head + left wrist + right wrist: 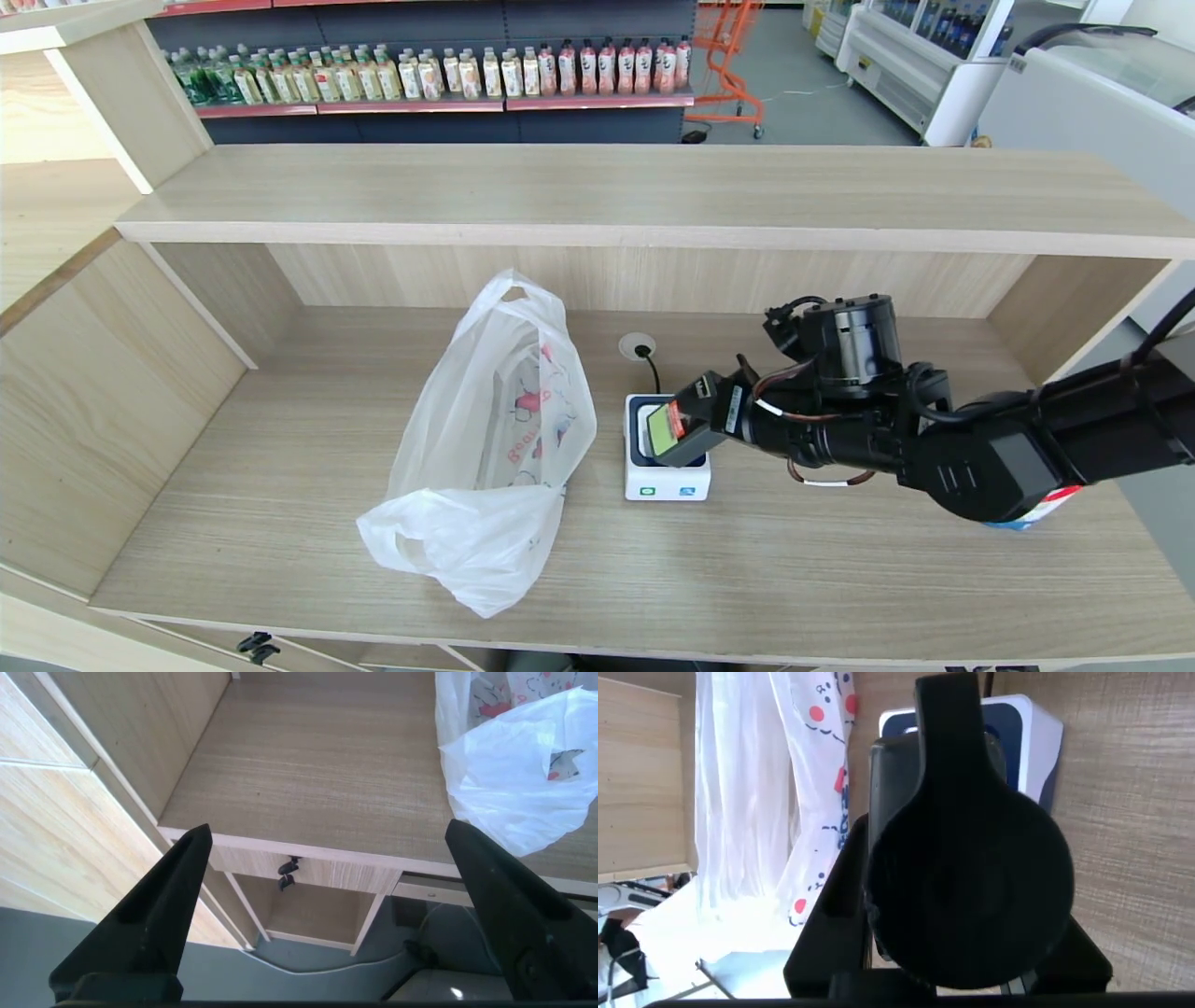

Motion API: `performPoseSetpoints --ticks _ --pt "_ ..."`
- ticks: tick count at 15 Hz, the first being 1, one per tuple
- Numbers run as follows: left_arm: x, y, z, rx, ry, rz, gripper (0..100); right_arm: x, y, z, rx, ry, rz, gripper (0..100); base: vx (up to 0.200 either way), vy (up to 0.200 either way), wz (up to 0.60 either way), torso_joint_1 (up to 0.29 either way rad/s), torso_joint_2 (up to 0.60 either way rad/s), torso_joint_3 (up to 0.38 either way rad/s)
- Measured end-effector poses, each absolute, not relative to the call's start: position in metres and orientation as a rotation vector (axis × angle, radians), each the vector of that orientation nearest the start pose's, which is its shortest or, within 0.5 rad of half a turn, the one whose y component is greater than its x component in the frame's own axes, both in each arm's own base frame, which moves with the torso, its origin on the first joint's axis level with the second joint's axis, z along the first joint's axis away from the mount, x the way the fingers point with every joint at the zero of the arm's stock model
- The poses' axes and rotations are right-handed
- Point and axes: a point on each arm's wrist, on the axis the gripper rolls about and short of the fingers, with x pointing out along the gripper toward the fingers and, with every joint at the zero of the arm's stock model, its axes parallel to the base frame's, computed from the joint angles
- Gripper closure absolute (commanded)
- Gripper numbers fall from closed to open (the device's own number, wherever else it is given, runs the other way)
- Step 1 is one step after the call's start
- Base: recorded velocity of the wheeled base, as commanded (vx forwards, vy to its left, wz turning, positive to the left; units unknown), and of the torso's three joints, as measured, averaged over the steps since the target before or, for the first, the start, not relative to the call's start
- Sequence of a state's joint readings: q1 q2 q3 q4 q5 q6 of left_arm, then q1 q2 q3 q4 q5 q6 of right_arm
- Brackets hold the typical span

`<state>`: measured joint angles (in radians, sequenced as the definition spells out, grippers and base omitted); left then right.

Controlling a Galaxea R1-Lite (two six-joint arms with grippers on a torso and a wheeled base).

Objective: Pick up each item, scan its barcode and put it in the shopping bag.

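The right gripper (680, 426) has its fingers clamped on a small green pack (663, 432) just above the scanner (667, 482) so it can be scanned, the shopping bag (485, 439) sits beside the scanner, and the left gripper (329, 833) has its fingers apart.

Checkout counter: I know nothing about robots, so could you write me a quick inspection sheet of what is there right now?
Surface: wooden counter, recessed under a higher ledge.
Job's things: white shopping bag stands slumped, left of the scanner; small green pack held over the scanner; a blue, red and white pack half hidden under the right arm.
Clutter: nothing seen.
Grippers: right gripper shut on the small green pack; left gripper open, off the counter's near edge.
Cables: black cable runs from the scanner into a hole in the counter.
Surroundings: bottle shelves, orange trolley, chest freezers.
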<state>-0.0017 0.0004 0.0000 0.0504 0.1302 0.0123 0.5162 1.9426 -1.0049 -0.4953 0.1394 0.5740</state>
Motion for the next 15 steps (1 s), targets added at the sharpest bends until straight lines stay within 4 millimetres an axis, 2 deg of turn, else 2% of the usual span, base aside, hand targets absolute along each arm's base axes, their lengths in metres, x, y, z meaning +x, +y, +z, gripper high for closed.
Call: performPoseSetpoints --ticks 5,8,10,12,14,15 --pt "-0.023 0.003 0.070 0.015 0.052 0.128 0 0.321 0.193 0.131 0.427 0.619 0.517 100 0.000 0.000 0.00 0.000 0.00 0.000" --pt "-0.023 0.003 0.070 0.016 0.052 0.128 0 0.320 0.193 0.135 0.429 0.615 0.520 100 0.000 0.000 0.00 0.000 0.00 0.000" --pt "-0.023 0.003 0.070 0.015 0.052 0.128 0 0.315 0.192 0.154 0.440 0.566 0.539 100 0.000 0.000 0.00 0.000 0.00 0.000" --pt "-0.023 0.003 0.070 0.016 0.052 0.128 0 0.301 0.187 0.186 0.401 0.472 0.589 100 0.000 0.000 0.00 0.000 0.00 0.000" --pt "-0.023 0.003 0.070 0.016 0.052 0.128 0 0.277 0.174 0.218 0.252 0.360 0.639 100 0.000 0.000 0.00 0.000 0.00 0.000" --pt "-0.023 0.003 0.070 0.015 0.052 0.128 0 0.261 0.165 0.227 0.154 0.320 0.648 100 0.000 0.000 0.00 0.000 0.00 0.000"
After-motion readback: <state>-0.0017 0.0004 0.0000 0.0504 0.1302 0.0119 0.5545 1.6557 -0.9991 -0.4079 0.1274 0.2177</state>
